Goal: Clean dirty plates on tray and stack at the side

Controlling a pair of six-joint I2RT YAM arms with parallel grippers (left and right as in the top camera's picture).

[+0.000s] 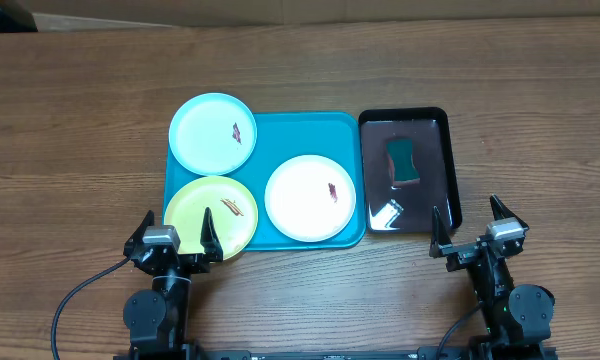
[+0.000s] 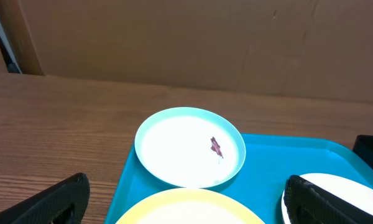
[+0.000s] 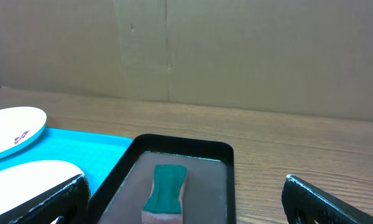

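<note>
Three plates lie on the turquoise tray [image 1: 310, 128]: a light blue plate [image 1: 213, 133] at the back left, a yellow-green plate [image 1: 210, 217] at the front left and a white plate [image 1: 310, 197] at the front right. Each carries a small brown smear. My left gripper [image 1: 177, 215] stands open at the near edge of the yellow-green plate [image 2: 189, 208], holding nothing. In the left wrist view the light blue plate [image 2: 189, 146] lies further ahead. My right gripper [image 1: 465, 212] is open and empty at the near end of the black tray.
A glossy black tray [image 1: 450, 170] sits right of the turquoise one, with a green sponge [image 1: 402, 162] lying in it. The right wrist view has the sponge [image 3: 166, 186] straight ahead. A cardboard wall runs along the table's far edge.
</note>
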